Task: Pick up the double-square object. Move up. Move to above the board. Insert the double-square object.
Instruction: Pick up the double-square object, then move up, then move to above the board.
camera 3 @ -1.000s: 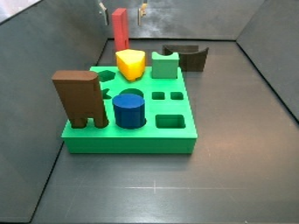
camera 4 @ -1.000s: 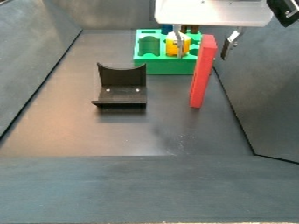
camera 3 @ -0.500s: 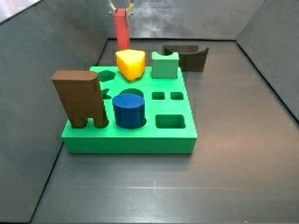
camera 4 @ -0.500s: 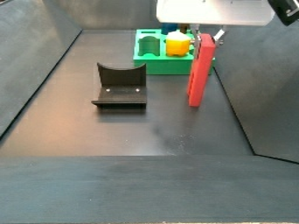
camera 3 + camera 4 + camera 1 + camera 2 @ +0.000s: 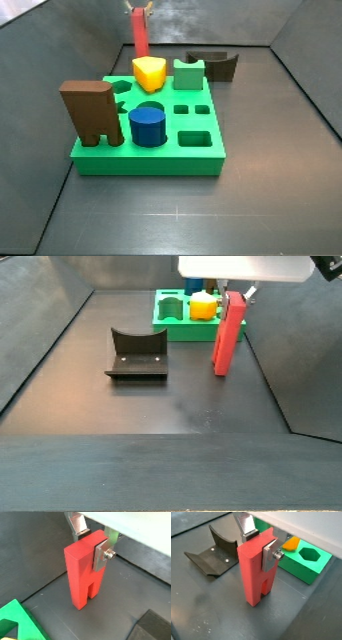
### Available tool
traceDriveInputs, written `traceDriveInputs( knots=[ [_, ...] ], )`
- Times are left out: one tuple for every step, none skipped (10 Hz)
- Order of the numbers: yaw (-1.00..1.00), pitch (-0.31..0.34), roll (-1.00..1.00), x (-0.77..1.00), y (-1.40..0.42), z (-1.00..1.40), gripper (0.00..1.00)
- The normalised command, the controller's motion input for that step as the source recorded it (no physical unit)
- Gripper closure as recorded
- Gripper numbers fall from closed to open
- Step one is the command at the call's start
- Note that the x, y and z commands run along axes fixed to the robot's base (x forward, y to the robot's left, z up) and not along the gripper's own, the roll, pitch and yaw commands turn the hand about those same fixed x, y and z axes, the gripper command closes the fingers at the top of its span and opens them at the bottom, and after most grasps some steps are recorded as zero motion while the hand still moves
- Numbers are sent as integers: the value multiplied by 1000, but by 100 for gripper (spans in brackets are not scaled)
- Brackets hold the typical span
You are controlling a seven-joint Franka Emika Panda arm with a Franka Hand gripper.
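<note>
The double-square object [image 5: 81, 577] [image 5: 255, 579] is a tall red piece with two legs, upright with its feet at the dark floor. My gripper [image 5: 90, 541] [image 5: 259, 541] is shut on its top end, one silver finger [image 5: 101, 555] flat against one face and the other on the opposite face. In both side views the red piece [image 5: 138, 32] [image 5: 230, 336] stands on the floor in the gripper [image 5: 237, 296] just off the board's edge, not over it. The green board [image 5: 201, 158] [image 5: 170, 308] lies flat with square holes open in its top.
A brown notched block [image 5: 90, 112], a blue cylinder [image 5: 147, 126], a yellow piece [image 5: 151, 72] and a green piece [image 5: 190, 72] stand in the board. A dark-brown U-shaped piece [image 5: 136, 353] [image 5: 212, 551] lies on the floor beside the red piece. Dark walls enclose the floor.
A second ago the fingers stood apart on either side of the red piece's top; they have closed onto it. The piece itself has hardly moved.
</note>
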Motion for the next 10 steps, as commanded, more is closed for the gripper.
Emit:
traceDriveInputs(
  knots=[
    [0, 0, 0, 0, 0, 0, 100],
    [0, 0, 0, 0, 0, 833, 100],
    [-4, 14, -2, -23, -10, 812, 100],
    [-5, 30, 3, -35, -7, 717, 100],
    [-5, 36, 13, -25, 2, 586, 100],
    [-3, 45, 22, -12, 8, 434, 100],
    [-3, 60, 31, -2, 13, 279, 100],
    [34, -72, 176, -53, -79, 1000, 100],
    [35, -56, 181, -52, -82, 1000, 100],
    [37, -30, 175, -56, -80, 1000, 100]
  ],
)
